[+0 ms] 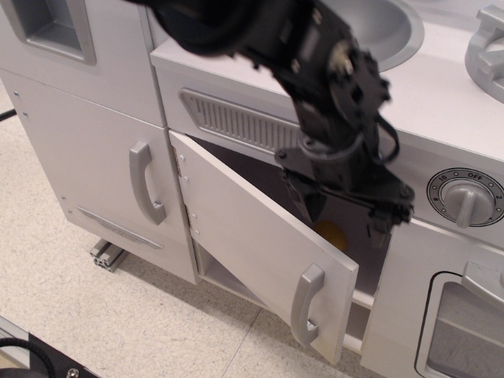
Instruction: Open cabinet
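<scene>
Wide light grey cabinet door (252, 236) with curved silver handle (305, 305) hangs ajar, free right edge swung out from the frame, hinges at left. Black robot gripper (346, 214) hovers above the door's top edge, fingers apart, gripping nothing (motion-blurred). Dark gap open behind; small yellow object (332, 234) inside.

You can't see most of the sink (394, 31); the black arm (260, 31) covers it. The gripper (346, 209) hides much of the cabinet's inside. The window door (449, 315) is cut off at the right edge.
</scene>
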You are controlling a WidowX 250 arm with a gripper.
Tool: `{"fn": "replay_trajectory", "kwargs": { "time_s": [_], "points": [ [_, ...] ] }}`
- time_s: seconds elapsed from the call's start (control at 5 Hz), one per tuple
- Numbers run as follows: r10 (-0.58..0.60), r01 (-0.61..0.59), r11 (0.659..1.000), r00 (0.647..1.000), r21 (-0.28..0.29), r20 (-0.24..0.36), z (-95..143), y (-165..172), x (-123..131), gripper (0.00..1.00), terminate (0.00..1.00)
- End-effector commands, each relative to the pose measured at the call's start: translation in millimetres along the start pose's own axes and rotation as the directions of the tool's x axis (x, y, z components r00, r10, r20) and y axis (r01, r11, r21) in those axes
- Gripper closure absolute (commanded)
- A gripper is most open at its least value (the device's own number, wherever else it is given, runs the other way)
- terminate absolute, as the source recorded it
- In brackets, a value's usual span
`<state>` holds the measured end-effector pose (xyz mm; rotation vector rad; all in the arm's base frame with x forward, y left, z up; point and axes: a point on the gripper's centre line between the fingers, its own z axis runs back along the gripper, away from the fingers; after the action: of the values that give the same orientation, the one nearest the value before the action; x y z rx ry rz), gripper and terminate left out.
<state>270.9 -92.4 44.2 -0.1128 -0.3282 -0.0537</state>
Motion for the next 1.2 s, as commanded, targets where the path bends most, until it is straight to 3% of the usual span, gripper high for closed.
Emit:
{"fn": "replay_trajectory", "kwargs": {
  "time_s": [0.0, 0.2, 0.6, 0.8, 1.0],
  "points": [
    [-0.015, 0.012, 0.999, 0.996, 0.040, 0.082, -20.9, -0.7, 19.0, 0.00, 0.00],
    [-0.022, 0.017, 0.998, 0.996, 0.058, 0.085, -29.8, 8.8, 14.2, 0.00, 0.00],
    [-0.011, 0.009, 0.992, 1.000, 0.126, 0.015, -26.2, 37.5, -26.0, 0.00, 0.00],
    [0.002, 0.003, 0.994, 0.999, 0.107, -0.040, -16.3, 58.4, -42.5, 0.00, 0.00],
    [0.071, -0.061, 0.982, 0.996, 0.179, -0.049, -16.6, 88.0, -54.0, 0.00, 0.00]
  ]
}}
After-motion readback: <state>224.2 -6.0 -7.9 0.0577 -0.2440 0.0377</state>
